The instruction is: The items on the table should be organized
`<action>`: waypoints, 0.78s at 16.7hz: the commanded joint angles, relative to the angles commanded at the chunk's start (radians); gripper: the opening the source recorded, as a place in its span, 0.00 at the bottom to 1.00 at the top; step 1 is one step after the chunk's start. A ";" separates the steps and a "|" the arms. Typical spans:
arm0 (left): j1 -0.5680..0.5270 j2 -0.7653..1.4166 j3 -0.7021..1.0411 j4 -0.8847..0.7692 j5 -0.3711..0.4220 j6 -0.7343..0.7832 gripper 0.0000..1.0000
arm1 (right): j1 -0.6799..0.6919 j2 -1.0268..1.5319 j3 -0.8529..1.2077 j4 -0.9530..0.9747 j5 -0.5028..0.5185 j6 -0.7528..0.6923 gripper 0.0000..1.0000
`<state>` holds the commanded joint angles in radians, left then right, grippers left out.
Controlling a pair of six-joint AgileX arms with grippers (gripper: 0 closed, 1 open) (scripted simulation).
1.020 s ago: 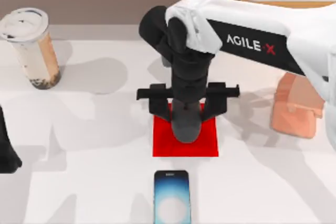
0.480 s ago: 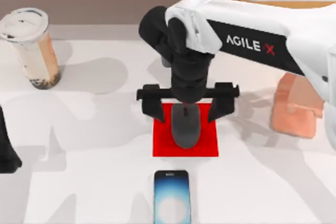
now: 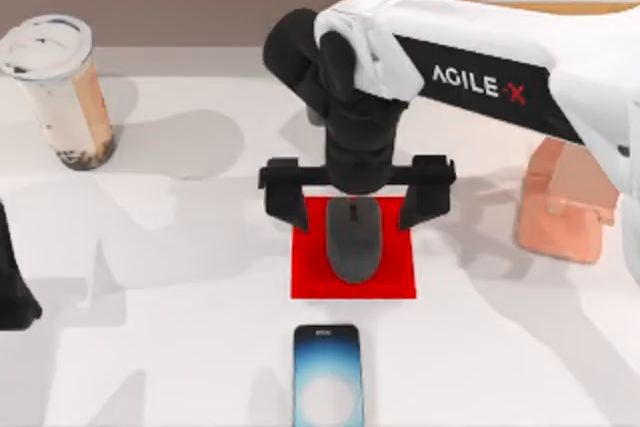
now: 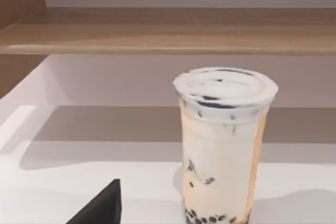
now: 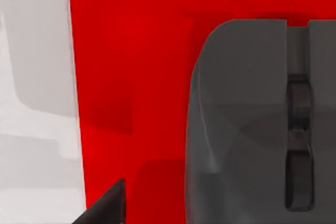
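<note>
The mouse (image 3: 354,238) lay on the red mat (image 3: 311,282), and the right gripper (image 3: 356,197) hung above it with fingers spread wide — released. The placing step looked done; next, likely the phone (image 3: 327,375) or the cup (image 3: 62,87) — the left gripper's (image 4: 100,208) fingers I could not tell.

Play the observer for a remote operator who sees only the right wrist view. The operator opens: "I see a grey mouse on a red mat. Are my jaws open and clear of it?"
Observer: Yes. From above, the right gripper hangs over the mouse, with its jaws spread wide to either side and not touching it.
Operator: What else is out there?
Observer: A smartphone lies flat just below the red mat in the top view, with its screen lit.
Operator: And the other arm?
Observer: The left gripper sits at the left side of the table, and its wrist camera faces an upright milk tea cup.
</note>
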<state>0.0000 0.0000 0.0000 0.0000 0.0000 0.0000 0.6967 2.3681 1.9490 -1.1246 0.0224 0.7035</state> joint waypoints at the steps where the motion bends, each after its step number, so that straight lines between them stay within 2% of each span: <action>1: 0.000 0.000 0.000 0.000 0.000 0.000 1.00 | 0.008 -0.015 -0.005 0.001 0.000 0.008 1.00; 13: 0.000 0.000 0.000 0.000 0.000 0.000 1.00 | 0.255 -0.283 -0.328 0.046 -0.014 0.248 1.00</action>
<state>0.0000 0.0000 0.0000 0.0000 0.0000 0.0000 0.9518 2.0854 1.6208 -1.0790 0.0080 0.9516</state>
